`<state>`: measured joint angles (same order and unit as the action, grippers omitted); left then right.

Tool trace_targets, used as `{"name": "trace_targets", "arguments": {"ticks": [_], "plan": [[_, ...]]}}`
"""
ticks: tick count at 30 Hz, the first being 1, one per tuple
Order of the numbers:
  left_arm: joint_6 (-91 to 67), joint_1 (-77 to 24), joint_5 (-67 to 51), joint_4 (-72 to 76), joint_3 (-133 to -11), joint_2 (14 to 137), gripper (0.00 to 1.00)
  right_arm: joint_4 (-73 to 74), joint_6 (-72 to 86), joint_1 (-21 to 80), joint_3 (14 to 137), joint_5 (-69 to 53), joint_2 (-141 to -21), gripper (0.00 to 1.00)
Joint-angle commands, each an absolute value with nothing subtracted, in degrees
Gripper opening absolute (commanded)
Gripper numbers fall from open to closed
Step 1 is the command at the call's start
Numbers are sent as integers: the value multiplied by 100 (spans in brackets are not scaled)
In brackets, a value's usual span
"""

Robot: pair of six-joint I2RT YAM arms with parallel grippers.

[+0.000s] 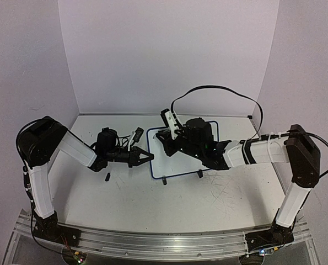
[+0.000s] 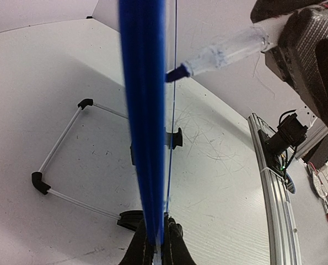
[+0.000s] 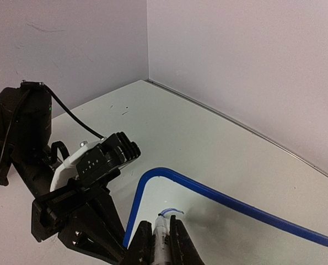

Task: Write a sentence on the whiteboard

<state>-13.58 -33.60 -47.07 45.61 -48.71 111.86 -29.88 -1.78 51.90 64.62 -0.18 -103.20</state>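
The right gripper (image 3: 161,249) is clamped on a marker (image 2: 224,52). Its tip touches the whiteboard (image 1: 177,163) just ahead of the fingers, near a corner. A short curved stroke (image 3: 172,210) lies beside the tip. The left gripper (image 2: 159,245) pinches the board's blue edge; the board stands on the table (image 1: 152,210).

Probably a robotics lab: bare white booth walls (image 1: 169,55), scratched tabletop (image 1: 152,205), aluminium mounting rail (image 1: 152,241), looped cable (image 1: 216,86).

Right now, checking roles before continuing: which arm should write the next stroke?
Right. The right gripper holds the marker, tip at the whiteboard; the left gripper only clamps its frame.
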Motion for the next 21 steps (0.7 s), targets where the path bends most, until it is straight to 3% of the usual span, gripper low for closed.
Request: {"name": "trace_targets", "arguments": {"ticks": [1,21], "plan": [[-928,-3401,-4448,4159,-4915,11105,0,-2949,-97,5235,6672,-109,-10473,0],[-889,-3402,-4410,4111,-4918,11095,0,-2741,-130,5282,6401,151,-10257,0]]}}
